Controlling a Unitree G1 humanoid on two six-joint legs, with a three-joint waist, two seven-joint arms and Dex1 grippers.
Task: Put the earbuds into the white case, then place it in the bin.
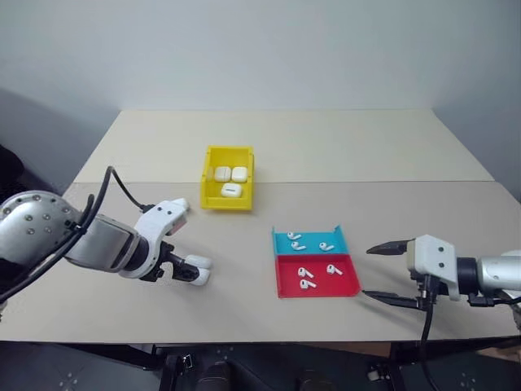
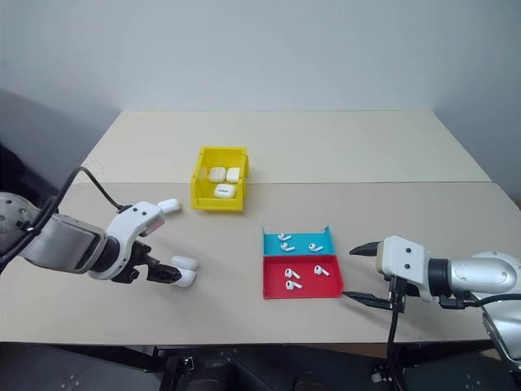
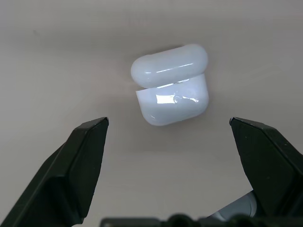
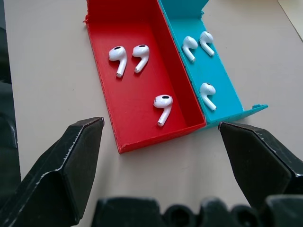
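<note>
lying glossy, lid ajar, white case (image 3: 170, 85) sits before wide-open left gripper (image 3: 170, 137).

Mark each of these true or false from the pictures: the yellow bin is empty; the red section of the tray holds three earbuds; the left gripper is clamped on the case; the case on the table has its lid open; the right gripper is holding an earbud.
1. The yellow bin is empty. False: three white cases lie in it.
2. The red section of the tray holds three earbuds. True.
3. The left gripper is clamped on the white case. False: its jaws stand open with the case on the table between and beyond them, untouched.
4. The white case on the table has its lid open. True: the lid is hinged up from the body.
5. The right gripper is holding an earbud. False: it is open and empty, beside the tray.
</note>
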